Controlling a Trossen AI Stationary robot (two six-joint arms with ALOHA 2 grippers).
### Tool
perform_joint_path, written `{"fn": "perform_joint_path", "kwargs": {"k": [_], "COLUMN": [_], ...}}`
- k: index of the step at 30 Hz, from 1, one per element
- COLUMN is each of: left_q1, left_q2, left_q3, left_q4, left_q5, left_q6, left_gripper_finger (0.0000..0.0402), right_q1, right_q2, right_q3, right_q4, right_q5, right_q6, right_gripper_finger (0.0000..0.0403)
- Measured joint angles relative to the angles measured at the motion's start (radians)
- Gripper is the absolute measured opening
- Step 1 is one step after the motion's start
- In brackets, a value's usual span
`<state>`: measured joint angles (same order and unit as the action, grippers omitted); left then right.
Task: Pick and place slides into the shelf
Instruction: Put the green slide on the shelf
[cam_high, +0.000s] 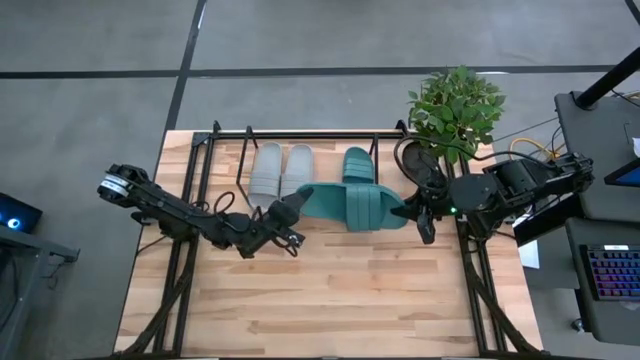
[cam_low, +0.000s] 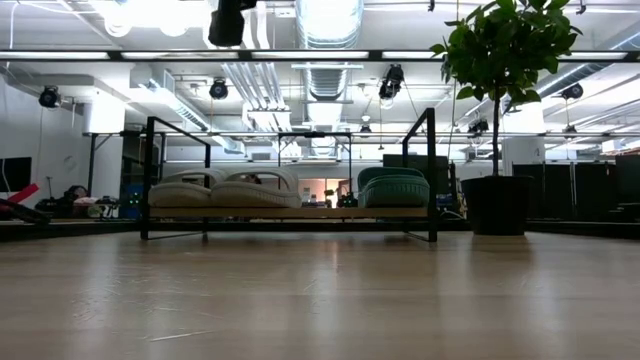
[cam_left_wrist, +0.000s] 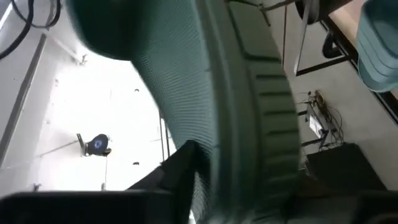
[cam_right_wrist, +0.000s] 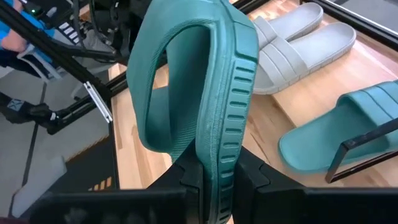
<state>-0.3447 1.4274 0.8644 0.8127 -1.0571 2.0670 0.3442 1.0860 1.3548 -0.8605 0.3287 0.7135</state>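
Teal green slide (cam_high: 350, 203) (ribbed edge); light grey pair (cam_high: 281, 170); black-rod shelf (cam_high: 312, 132).

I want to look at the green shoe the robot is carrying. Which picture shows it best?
The right wrist view: the held teal slide fills it, strap and ribbed edge clear, pinched in the right claw. The high view shows it whole but tiny, between both claws. The left wrist view shows only its blurry sole. The low view misses it.

Both arms are dark, near-black, built of jointed segments. Near the shelf (cam_high: 310, 140), the left arm (cam_high: 170, 205) has a silver-ringed round joint at its outer end and loose black cables looping along it toward the left claw (cam_high: 292, 212). The right arm (cam_high: 500, 185) is bulkier, with a small green light beside the right claw (cam_high: 418, 212).
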Motion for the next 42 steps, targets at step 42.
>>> {"fn": "perform_joint_path", "kwargs": {"k": [42], "left_q1": [0.057], "left_q2": [-0.004], "left_q3": [-0.001], "left_q4": [0.066], "left_q5": [-0.070], "left_q6": [-1.057], "left_gripper_finger": [0.0044], "right_q1": [0.107], "right_q2": [-0.022], "right_q3": [0.095], "right_q4": [0.344], "right_q5": [0.335], "right_q6": [-0.701], "right_gripper_finger": [0.0148]}}
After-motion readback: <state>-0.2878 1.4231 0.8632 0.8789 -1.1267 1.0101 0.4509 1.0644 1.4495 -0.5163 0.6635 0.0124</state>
